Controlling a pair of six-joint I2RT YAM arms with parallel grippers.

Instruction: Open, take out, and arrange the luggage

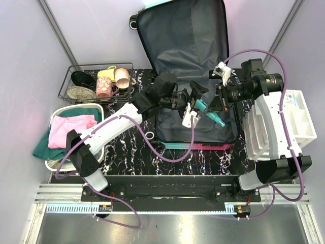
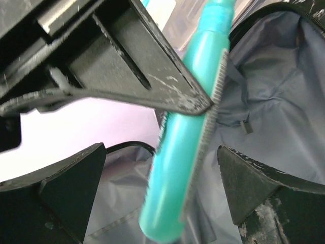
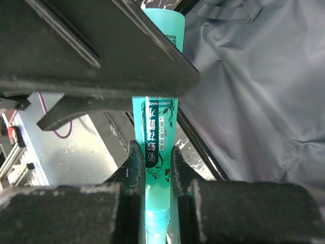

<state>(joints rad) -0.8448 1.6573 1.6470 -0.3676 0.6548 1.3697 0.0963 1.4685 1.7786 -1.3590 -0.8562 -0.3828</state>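
Right gripper (image 3: pixel 152 162) is clamped on a teal tube (image 3: pixel 154 127), its two fingers (image 3: pixel 133 163) pinching the lower body just above the cap end, so the tube hangs clear above the luggage. Left gripper (image 2: pixel 162 195) stands wide open with nothing held; in its wrist view the tube runs through the gap between its fingers without clearly touching either.

Below both grippers the luggage (image 1: pixel 189 46) lies open on the table (image 1: pixel 133 148). Its base is flat, with the pink-and-teal rim facing the arms, and its lid stands up against the back wall, grey lining showing.

The tube looks light, soft-walled and glossy, so it will probably dent under a hard squeeze and could slide in the fingers. The stiffer shoulder near the cap seems the safest place to hold it. The luggage itself looks bulky, with a rigid shell and a loose, wrinkled lining. Its rim or shell edge is the likely place to grip, since the fabric would just bunch.

Further out, a wire basket (image 1: pixel 66 91) with cups sits at the left rear. A white tub (image 1: pixel 100 109) of folded cloths is in front of it, and a white drawer organizer (image 1: pixel 299 114) stands at the right.
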